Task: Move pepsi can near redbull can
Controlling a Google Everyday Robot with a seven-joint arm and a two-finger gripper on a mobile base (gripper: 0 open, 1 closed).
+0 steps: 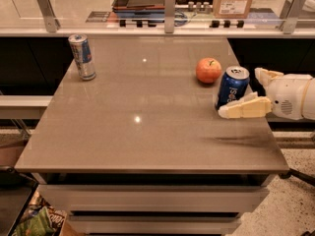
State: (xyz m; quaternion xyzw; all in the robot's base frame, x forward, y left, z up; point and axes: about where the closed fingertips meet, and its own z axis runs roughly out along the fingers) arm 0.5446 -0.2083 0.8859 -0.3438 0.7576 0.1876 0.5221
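The pepsi can point(232, 87), dark blue with white lettering and a silver top, stands upright near the table's right edge. The redbull can point(82, 56), slim and silver-and-blue, stands upright at the table's far left corner. My gripper point(248, 93) comes in from the right, open, with one cream finger point(244, 108) in front of the pepsi can and the other finger point(267, 75) behind and to its right. The can sits partly between the fingers; they are not closed on it.
An orange-red apple point(208, 70) sits just left of and behind the pepsi can. The grey table point(147, 132) has drawers below its front edge. A glass barrier with metal posts point(170, 4) runs behind the table.
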